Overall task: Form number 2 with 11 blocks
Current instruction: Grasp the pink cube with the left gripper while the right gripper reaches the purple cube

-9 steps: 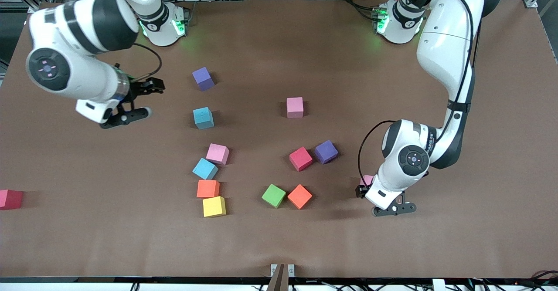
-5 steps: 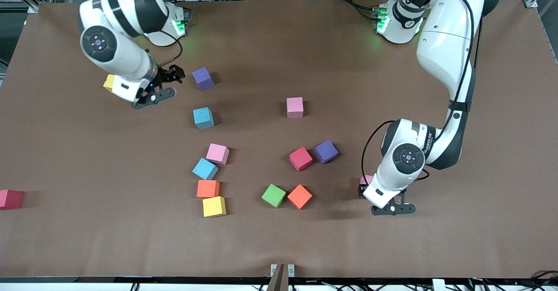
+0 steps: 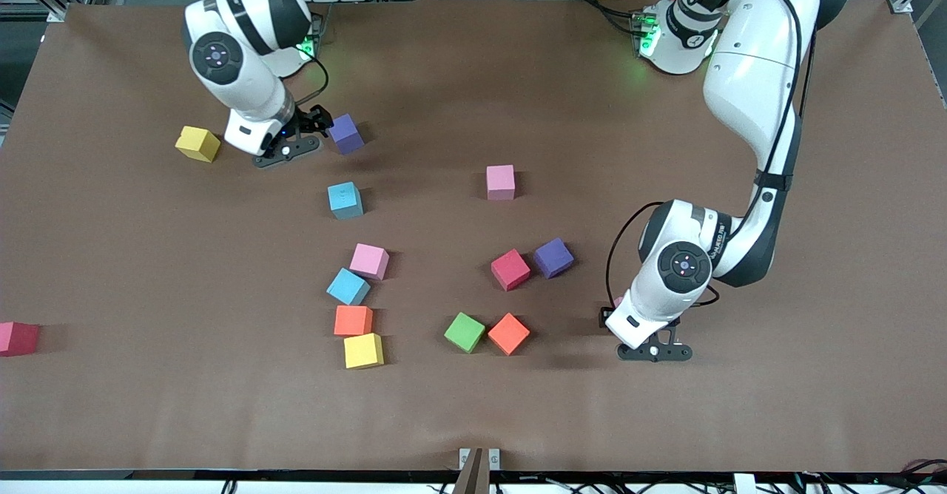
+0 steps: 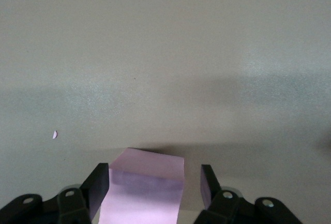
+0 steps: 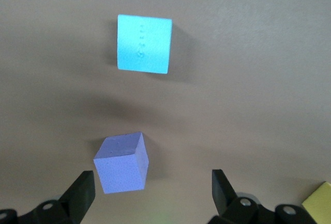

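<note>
My left gripper (image 3: 608, 316) is open around a pink block (image 4: 145, 188), low over bare table near the orange block (image 3: 508, 333); only a sliver of pink (image 3: 617, 302) shows in the front view. My right gripper (image 3: 318, 120) stands open above a purple block (image 3: 345, 133), which lies between the fingers, nearer to one. A light blue block (image 3: 345, 200) lies nearer the front camera. Pink (image 3: 368, 261), light blue (image 3: 348, 286), orange (image 3: 353, 320) and yellow (image 3: 363, 350) blocks form a loose column.
A green cube (image 3: 464, 332) touches the orange block. Red (image 3: 510, 269) and purple (image 3: 553, 257) blocks sit together mid-table, with a lone pink block (image 3: 500, 182) farther back. Another yellow block (image 3: 197, 143) lies beside the right arm, and a red block (image 3: 16, 338) lies at that end's edge.
My right arm has swung in from its end of the table to the purple block, uncovering the yellow block. My left gripper has drifted slightly toward the middle.
</note>
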You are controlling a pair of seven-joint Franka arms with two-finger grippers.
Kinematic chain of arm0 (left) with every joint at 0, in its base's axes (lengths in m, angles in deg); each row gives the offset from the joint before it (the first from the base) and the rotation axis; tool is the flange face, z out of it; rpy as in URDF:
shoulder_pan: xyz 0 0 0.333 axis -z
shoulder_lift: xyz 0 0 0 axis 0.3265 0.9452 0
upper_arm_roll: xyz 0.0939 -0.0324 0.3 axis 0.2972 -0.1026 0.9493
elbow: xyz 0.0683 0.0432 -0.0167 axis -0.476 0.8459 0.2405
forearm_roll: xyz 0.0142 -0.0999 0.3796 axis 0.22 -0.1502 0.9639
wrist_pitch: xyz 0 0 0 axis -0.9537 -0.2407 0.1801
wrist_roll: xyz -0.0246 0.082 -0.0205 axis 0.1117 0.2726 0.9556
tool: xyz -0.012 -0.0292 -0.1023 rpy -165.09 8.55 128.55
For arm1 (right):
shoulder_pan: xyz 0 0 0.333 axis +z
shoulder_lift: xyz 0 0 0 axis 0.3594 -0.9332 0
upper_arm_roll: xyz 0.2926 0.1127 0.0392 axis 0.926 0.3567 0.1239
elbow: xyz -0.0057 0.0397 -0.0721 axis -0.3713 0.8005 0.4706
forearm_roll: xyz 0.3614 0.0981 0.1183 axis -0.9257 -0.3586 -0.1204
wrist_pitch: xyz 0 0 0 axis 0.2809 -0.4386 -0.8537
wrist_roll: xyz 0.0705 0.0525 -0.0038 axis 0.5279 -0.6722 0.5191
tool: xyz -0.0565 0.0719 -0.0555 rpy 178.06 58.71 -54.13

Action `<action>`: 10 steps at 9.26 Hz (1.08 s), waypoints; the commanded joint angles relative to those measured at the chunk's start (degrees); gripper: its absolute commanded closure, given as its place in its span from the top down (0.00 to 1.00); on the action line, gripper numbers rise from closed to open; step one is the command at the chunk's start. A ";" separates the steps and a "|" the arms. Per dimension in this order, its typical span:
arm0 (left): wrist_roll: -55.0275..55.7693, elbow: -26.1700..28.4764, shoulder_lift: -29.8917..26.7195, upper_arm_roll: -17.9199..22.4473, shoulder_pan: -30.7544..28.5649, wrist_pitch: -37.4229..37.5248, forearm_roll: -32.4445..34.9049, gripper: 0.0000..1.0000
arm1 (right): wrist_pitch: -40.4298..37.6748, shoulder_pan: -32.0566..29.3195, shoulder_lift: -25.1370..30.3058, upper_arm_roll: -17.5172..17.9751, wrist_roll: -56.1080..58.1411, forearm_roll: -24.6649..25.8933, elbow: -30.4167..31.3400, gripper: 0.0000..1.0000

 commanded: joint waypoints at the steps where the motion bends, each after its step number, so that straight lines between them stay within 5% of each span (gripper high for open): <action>1: -1.10 0.35 -0.42 -0.59 -0.51 0.44 -0.23 0.80 | 6.46 1.44 2.33 0.97 -1.28 -3.25 6.68 1.00; 4: -1.19 0.35 -0.50 -0.50 -0.69 0.44 0.12 0.80 | 12.91 3.37 1.80 5.18 -1.46 -3.53 11.79 1.00; 10: -2.15 1.58 -0.50 -0.85 -1.83 0.44 -0.40 0.80 | 20.02 9.43 -4.17 5.54 -1.28 -5.28 13.47 1.00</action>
